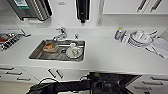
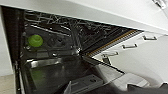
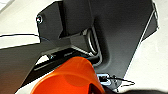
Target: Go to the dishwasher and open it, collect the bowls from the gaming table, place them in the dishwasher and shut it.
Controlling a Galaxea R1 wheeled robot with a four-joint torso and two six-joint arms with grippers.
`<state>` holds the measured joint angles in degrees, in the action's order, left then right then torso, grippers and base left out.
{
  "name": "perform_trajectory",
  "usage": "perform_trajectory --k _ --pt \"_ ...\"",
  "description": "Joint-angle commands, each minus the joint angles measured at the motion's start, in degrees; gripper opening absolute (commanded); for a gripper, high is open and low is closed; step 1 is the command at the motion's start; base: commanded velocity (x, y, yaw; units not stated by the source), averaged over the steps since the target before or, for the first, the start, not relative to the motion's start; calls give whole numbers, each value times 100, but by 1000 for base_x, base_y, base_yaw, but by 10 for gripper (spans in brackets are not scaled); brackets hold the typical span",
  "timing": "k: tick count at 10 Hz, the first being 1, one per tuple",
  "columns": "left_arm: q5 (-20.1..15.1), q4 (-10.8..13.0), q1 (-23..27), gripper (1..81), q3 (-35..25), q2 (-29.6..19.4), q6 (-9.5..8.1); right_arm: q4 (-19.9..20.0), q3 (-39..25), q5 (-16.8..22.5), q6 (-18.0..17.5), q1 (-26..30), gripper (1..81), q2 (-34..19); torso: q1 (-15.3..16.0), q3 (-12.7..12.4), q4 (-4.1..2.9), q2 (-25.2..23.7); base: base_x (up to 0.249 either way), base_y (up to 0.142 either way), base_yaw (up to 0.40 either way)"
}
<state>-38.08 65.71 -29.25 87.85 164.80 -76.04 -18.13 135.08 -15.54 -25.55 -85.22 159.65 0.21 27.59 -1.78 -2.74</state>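
White countertop runs from a dish rack (image 1: 10,40) past the sink (image 1: 37,53) holding dirty dishes to stacked plates (image 1: 140,40), while below the dishwasher (image 2: 62,57) stands open for loading, an orange bowl (image 3: 67,77) near the right wrist; whether either gripper is spread I cannot tell.

The head camera looked down from high above the white counter (image 1: 107,53), squarely facing the sink (image 1: 58,50) and wall. The left wrist camera sat low and close, facing into the open dishwasher (image 2: 62,50), whose dark top edge the head view shared. The right wrist camera looked down past a very close orange bowl (image 3: 67,77).
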Motion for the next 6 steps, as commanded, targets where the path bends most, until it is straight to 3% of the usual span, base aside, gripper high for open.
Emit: perform_trajectory --k 1,3,4,6 --pt "-94 144 -795 811 -1628 -1903 974 -51 -1492 16 -352 140 10 -1315 0 0 0 0 0 0 0" --pt "-77 144 -1559 811 -1744 -2328 1450 -51 -1968 -71 -582 386 10 -1853 0 0 0 0 0 0 0" --pt "19 343 -1975 811 -1701 -2469 1645 -42 -2274 -106 -687 527 10 -2168 0 0 0 0 0 0 0" --pt "440 890 -2722 811 -1421 -2698 1637 -42 -2795 -98 -820 852 10 -2628 0 0 0 0 0 0 0"
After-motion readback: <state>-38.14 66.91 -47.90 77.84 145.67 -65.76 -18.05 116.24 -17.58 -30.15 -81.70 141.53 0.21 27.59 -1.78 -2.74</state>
